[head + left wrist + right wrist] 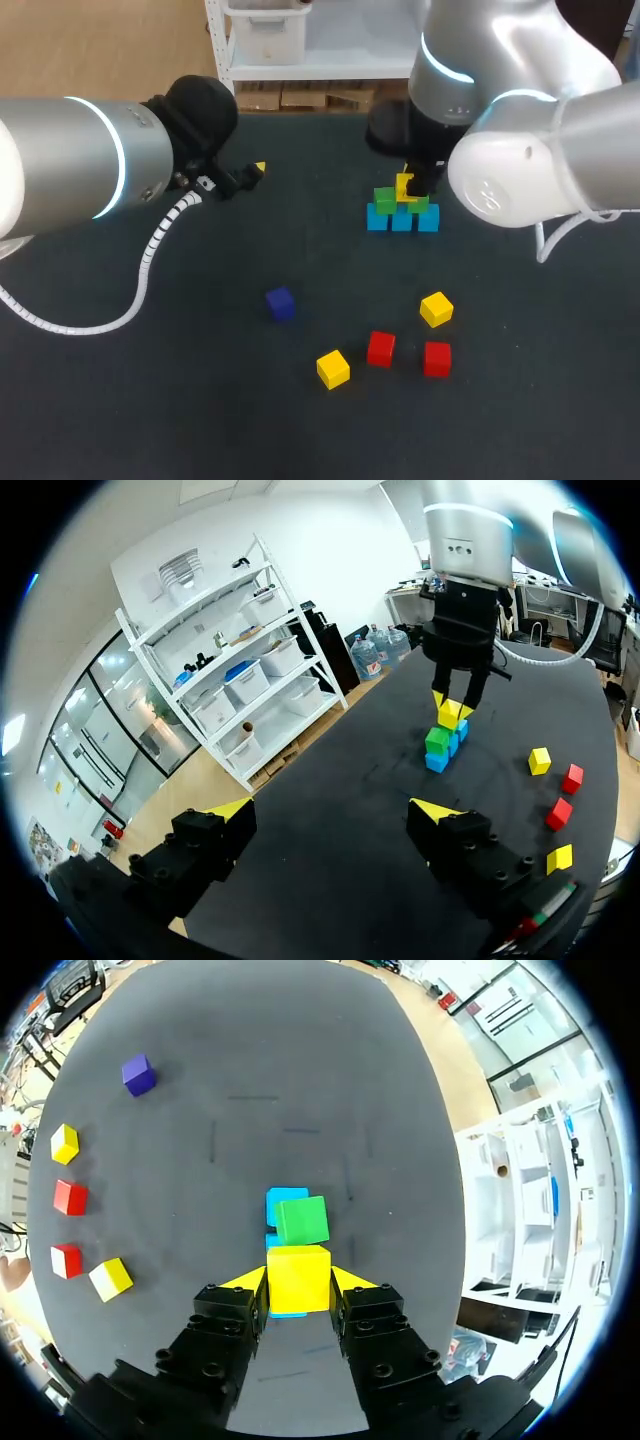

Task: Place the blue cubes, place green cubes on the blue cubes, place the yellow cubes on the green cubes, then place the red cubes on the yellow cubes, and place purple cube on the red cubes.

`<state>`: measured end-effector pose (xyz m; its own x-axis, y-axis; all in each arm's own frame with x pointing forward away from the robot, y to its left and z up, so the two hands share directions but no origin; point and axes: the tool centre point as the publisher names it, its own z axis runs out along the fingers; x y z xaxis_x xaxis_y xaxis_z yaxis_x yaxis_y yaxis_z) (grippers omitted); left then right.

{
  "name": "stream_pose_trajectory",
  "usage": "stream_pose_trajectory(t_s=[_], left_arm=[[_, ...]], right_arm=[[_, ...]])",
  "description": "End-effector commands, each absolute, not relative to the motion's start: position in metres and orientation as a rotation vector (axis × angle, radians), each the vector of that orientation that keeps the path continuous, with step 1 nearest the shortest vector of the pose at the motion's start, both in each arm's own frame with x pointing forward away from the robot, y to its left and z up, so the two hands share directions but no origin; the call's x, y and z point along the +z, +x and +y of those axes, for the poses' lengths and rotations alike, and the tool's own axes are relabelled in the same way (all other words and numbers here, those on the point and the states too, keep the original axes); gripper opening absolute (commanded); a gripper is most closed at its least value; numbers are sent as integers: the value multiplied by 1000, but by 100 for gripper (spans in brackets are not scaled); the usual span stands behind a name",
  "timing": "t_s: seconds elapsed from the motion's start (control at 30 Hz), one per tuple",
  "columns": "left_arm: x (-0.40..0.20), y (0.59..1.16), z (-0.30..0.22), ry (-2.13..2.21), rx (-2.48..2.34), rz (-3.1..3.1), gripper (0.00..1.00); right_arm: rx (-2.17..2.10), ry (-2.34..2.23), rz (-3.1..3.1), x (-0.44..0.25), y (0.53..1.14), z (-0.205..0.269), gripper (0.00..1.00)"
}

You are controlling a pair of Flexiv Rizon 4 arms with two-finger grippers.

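A row of blue cubes sits on the dark table, with green cubes on top. My right gripper hangs over this stack, shut on a yellow cube; a green cube and a blue one show just ahead of its fingers. In the left wrist view the stack lies far ahead, beneath the right gripper. My left gripper is open and empty, and stands well left of the stack.
Loose cubes lie nearer the front: a purple one, two yellow ones and two red ones. A white coiled cable hangs from my left arm over the table.
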<state>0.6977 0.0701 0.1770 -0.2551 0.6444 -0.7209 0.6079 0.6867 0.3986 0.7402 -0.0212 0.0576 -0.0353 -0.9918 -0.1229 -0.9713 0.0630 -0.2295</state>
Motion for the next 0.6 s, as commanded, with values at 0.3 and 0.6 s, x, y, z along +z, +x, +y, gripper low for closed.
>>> stream_pose_trajectory(t_s=[0.3,0.6], left_arm=[[176,699,70,970,46,1944,100],[176,699,70,970,46,1944,100]], right_arm=[[-114,-1986,2097,55,745,-17,14],[-116,-1984,2100,54,747,-17,15]])
